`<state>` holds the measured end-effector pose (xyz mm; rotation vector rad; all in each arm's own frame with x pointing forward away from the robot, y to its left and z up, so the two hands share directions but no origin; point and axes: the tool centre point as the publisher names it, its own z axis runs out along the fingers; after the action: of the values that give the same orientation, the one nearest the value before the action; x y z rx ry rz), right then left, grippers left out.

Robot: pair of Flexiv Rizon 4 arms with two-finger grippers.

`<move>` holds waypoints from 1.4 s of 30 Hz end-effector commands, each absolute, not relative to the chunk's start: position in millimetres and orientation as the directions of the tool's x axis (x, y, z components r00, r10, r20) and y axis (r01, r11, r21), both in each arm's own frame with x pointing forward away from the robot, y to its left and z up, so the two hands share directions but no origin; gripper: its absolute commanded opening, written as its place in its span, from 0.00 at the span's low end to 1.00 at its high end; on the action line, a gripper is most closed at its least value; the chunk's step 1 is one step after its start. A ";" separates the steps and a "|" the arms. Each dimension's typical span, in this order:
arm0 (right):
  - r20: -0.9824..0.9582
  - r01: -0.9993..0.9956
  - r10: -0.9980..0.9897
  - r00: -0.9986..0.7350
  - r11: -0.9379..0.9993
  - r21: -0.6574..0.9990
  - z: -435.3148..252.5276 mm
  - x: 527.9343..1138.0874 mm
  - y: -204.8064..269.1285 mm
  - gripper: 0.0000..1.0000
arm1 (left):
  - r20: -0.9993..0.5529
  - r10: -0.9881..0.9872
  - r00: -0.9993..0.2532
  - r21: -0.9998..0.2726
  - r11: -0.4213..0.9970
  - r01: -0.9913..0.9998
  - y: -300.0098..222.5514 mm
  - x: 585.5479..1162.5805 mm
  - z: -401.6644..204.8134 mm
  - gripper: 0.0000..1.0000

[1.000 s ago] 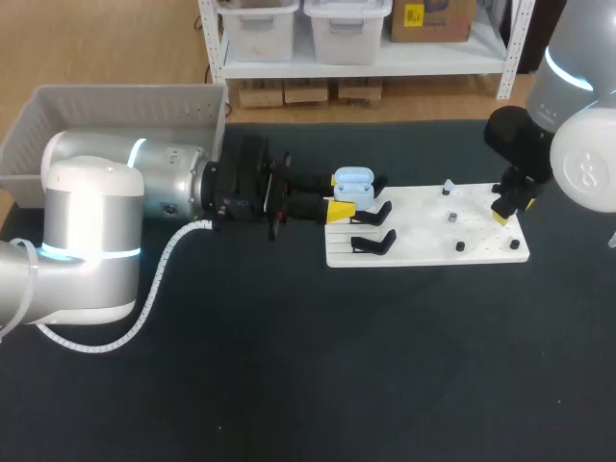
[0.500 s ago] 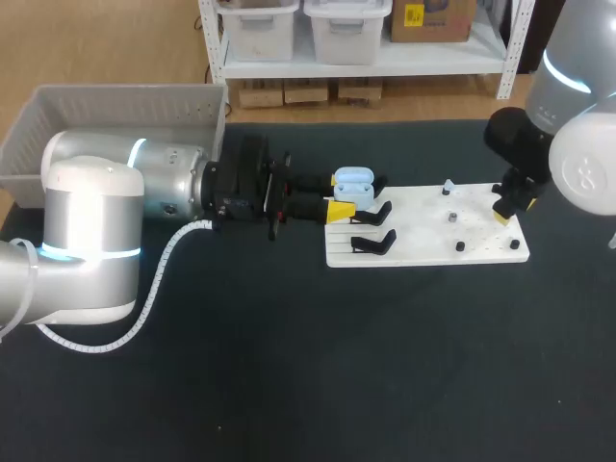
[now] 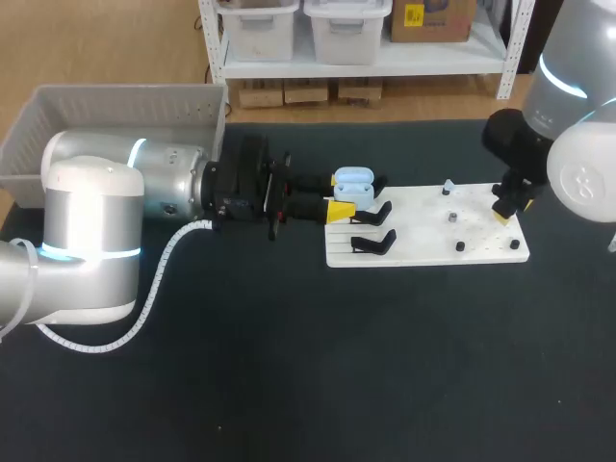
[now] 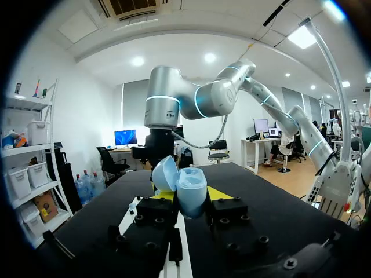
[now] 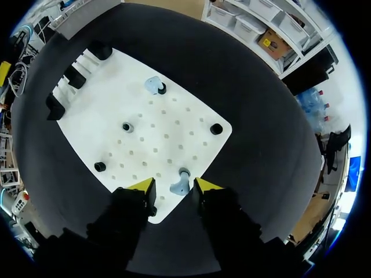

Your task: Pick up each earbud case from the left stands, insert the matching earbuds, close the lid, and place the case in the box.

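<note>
Firstly, in the head view the left arm came in from the left side and lay low over the dark table [image 3: 289, 366], and the left gripper [image 3: 345, 196] held the light blue earbud case [image 3: 353, 183] just at the near end of the white board [image 3: 414, 231]. The lid of the case stood open. Three black stands [image 3: 373, 243] were on this end of the board, just beside the case. The right gripper [image 3: 504, 208] hung over the far right end of the board, and from this view one could not tell how its jaws stood. The grey box [image 3: 115, 93] was at the far left corner of the table, well apart from the case. Next, in the left wrist view the case [image 4: 186, 191] sat between the two yellow-tipped fingers of the left gripper [image 4: 188, 200], which pinched it from both sides, and the open lid [image 4: 164, 174] leaned to one side. Finally, in the right wrist view the right gripper [image 5: 175, 186] was above the edge of the board [image 5: 174, 133] with its jaws spread. A light blue earbud [image 5: 179, 185] sat on a small peg between the fingers, with a little gap on each side, so they did not touch it. A second earbud [image 5: 153, 86] sat on another peg further ahead, and three black pegs [image 5: 126, 127] on the board carried nothing.
</note>
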<state>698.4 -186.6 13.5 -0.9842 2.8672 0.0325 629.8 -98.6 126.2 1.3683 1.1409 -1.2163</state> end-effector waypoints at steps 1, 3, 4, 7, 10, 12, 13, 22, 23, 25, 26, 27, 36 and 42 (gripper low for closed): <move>-0.112 -0.612 -0.610 -0.785 0.791 -0.020 13.2 697.4 -186.4 0.37 | -0.996 0.048 0.074 0.068 -0.114 0.991 -98.2 628.6 125.3 0.00; -0.114 -0.612 -0.610 -0.784 0.791 -0.021 13.1 696.9 -186.6 0.36 | -0.996 0.048 0.074 0.068 -0.114 0.991 -98.2 628.6 125.3 0.00; -0.114 -0.613 -0.611 -0.784 0.790 -0.021 13.2 696.6 -186.6 0.33 | -0.996 0.048 0.074 0.068 -0.114 0.991 -98.2 628.6 125.3 0.00; -0.114 -0.614 -0.612 -0.782 0.789 -0.022 13.2 695.2 -186.2 0.25 | -0.996 0.048 0.074 0.068 -0.114 0.991 -98.2 628.6 125.3 0.00; -0.113 -0.615 -0.614 -0.782 0.788 -0.025 13.4 694.6 -186.2 0.16 | -0.996 0.048 0.074 0.068 -0.114 0.991 -98.2 628.6 125.3 0.00; -0.113 -0.615 -0.613 -0.782 0.788 -0.026 13.7 694.3 -186.1 0.08 | -0.996 0.048 0.074 0.068 -0.114 0.991 -98.2 628.6 125.3 0.00; -0.114 -0.615 -0.613 -0.782 0.788 -0.026 13.9 694.1 -186.0 0.00 | -0.996 0.048 0.074 0.068 -0.114 0.991 -98.2 628.6 125.3 0.00; -0.120 -0.616 -0.615 -0.779 0.787 -0.034 20.1 689.6 -183.4 0.00 | -0.996 0.048 0.074 0.068 -0.114 0.991 -98.2 628.6 125.3 0.00; -0.122 -0.615 -0.615 -0.779 0.787 -0.036 22.2 688.1 -183.1 0.00 | -0.996 0.048 0.074 0.068 -0.114 0.991 -98.2 628.6 125.3 0.00; -0.123 -0.616 -0.616 -0.778 0.787 -0.040 26.0 685.0 -182.1 0.00 | -0.996 0.048 0.074 0.068 -0.114 0.991 -98.2 628.6 125.3 0.00; -0.124 -0.617 -0.617 -0.777 0.786 -0.044 28.6 683.3 -181.3 0.00 | -0.996 0.048 0.074 0.068 -0.114 0.991 -98.2 628.6 125.3 0.00; -0.126 -0.617 -0.618 -0.776 0.785 -0.046 31.9 681.6 -180.3 0.00 | -0.996 0.048 0.074 0.068 -0.114 0.991 -98.2 628.6 125.3 0.00; -0.168 -0.595 -0.609 -0.775 0.793 -0.129 77.9 663.3 -160.7 0.00 | -0.996 0.048 0.074 0.068 -0.114 0.991 -98.2 628.6 125.3 0.00; -0.218 -0.391 -0.425 -0.878 0.902 -0.184 124.1 646.9 -125.8 0.00 | -0.996 0.048 0.074 0.068 -0.114 0.991 -98.2 628.6 125.3 0.00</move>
<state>669.5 -137.9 97.4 -0.7743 2.8271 -0.0609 629.8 -98.6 126.2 1.3682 1.1410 -1.2164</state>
